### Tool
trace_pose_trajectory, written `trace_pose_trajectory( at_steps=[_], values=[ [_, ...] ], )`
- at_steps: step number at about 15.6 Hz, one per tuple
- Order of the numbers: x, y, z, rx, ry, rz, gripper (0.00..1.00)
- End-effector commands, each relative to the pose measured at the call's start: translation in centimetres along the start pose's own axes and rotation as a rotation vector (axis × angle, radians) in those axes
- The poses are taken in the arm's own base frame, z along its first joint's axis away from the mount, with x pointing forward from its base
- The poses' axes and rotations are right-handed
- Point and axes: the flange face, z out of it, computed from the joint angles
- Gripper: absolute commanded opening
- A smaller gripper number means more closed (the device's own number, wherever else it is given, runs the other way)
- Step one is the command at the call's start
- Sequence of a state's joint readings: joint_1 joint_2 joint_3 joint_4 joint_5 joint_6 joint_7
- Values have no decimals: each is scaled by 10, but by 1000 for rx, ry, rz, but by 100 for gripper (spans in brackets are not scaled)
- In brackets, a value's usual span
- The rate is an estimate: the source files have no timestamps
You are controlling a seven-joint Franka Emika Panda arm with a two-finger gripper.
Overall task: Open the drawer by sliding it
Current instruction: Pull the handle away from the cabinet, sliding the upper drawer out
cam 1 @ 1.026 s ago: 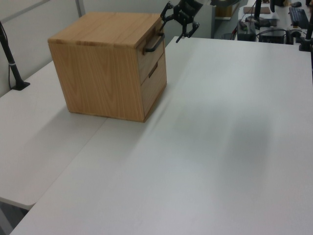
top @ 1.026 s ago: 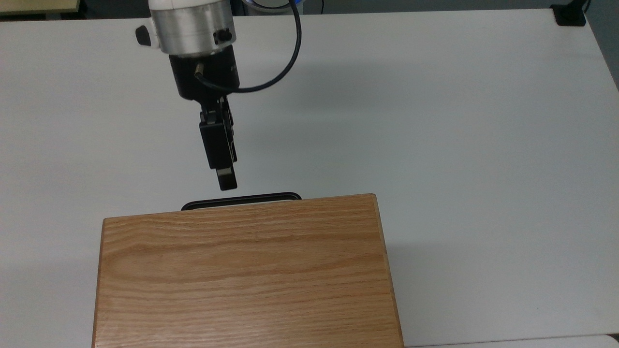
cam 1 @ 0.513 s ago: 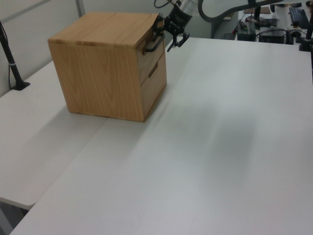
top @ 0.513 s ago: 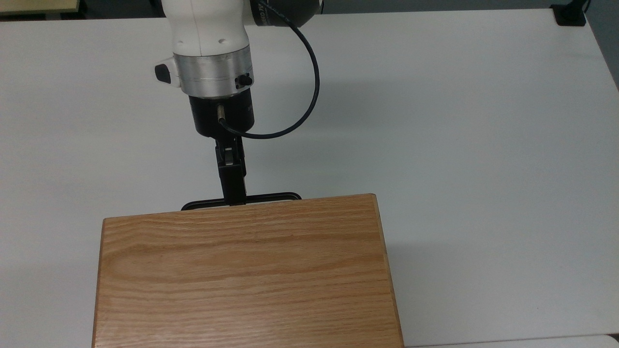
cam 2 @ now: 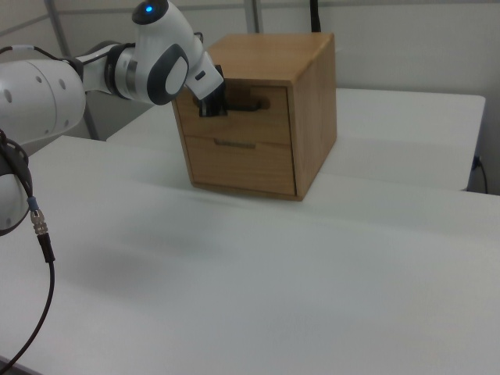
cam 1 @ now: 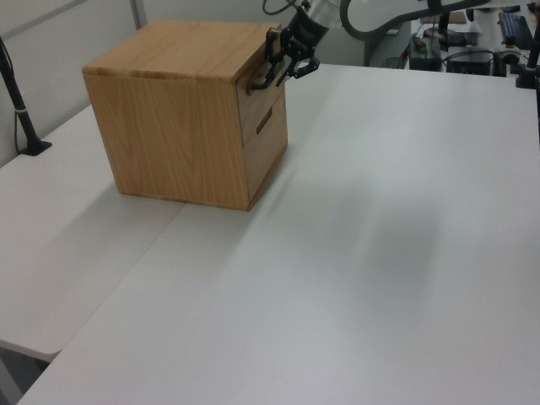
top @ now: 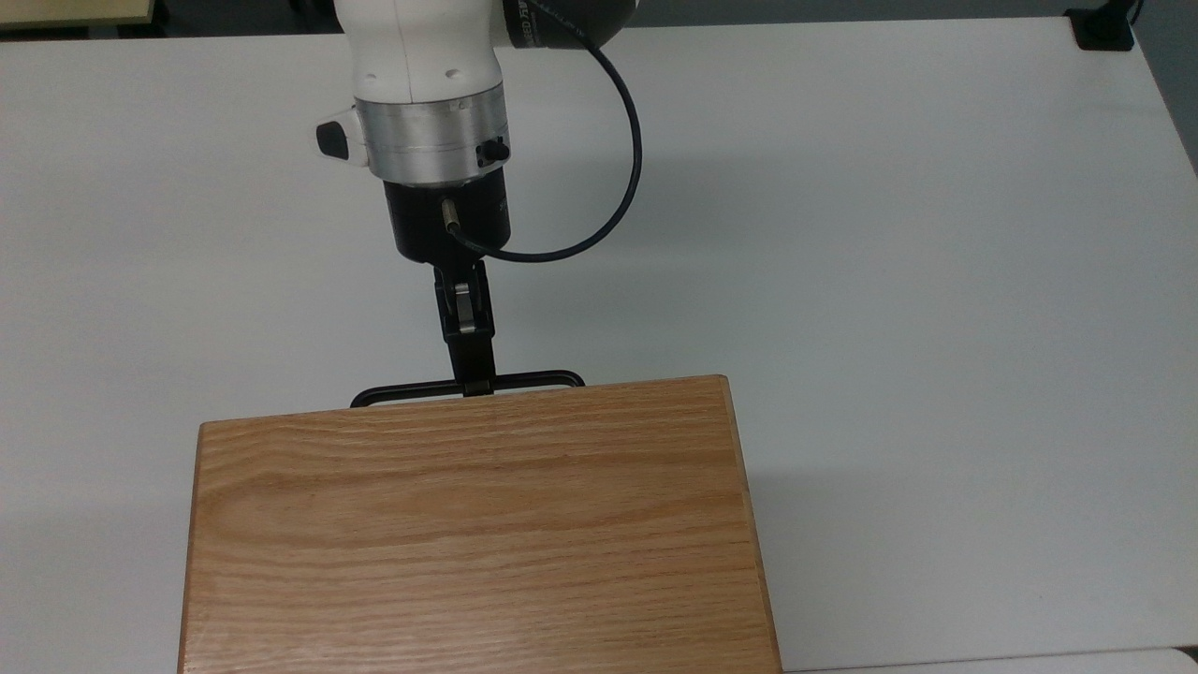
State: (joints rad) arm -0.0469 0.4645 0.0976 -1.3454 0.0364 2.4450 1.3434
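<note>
The drawer [cam 2: 234, 119] is the upper of two in a light oak cabinet, and its front sits flush with the cabinet face. Its thin black bar handle [cam 2: 248, 103] runs across the front. In the top view the handle [top: 529, 379] sticks out past the cabinet top's far edge. My gripper [top: 476, 382] reaches down to the bar, a little right of its middle in the top view. In the left view my gripper [cam 1: 283, 66] is at the handle [cam 1: 258, 81], near the cabinet's top front corner. In the right view my gripper [cam 2: 211, 105] covers the bar's left end.
The grained cabinet top [top: 468, 534] fills the top view's lower middle. A lower drawer [cam 2: 242, 162] sits under the upper one. White table [top: 889, 281] spreads around the cabinet. A black cable [top: 625, 178] loops off my wrist. A black post [cam 1: 18, 101] stands at the left view's left.
My arm has come toward the cabinet and slightly to the top view's right, from short of the handle to right on it. The drawer has not moved.
</note>
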Motion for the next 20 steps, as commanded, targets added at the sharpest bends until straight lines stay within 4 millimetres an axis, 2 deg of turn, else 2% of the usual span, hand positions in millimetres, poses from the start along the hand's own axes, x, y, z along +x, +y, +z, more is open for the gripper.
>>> trace_pose_trajectory(
  at_steps=[1,6,11,17,20],
  values=[
    [-6,6,-36,9,13,-6,15],
    [-13,33,-73,-1,-35,-64,15],
    [-26,86,-111,-26,-102,-166,15],
    [-37,134,-140,-74,-142,-252,16],
    [-39,146,-155,-92,-208,-285,16]
  ],
)
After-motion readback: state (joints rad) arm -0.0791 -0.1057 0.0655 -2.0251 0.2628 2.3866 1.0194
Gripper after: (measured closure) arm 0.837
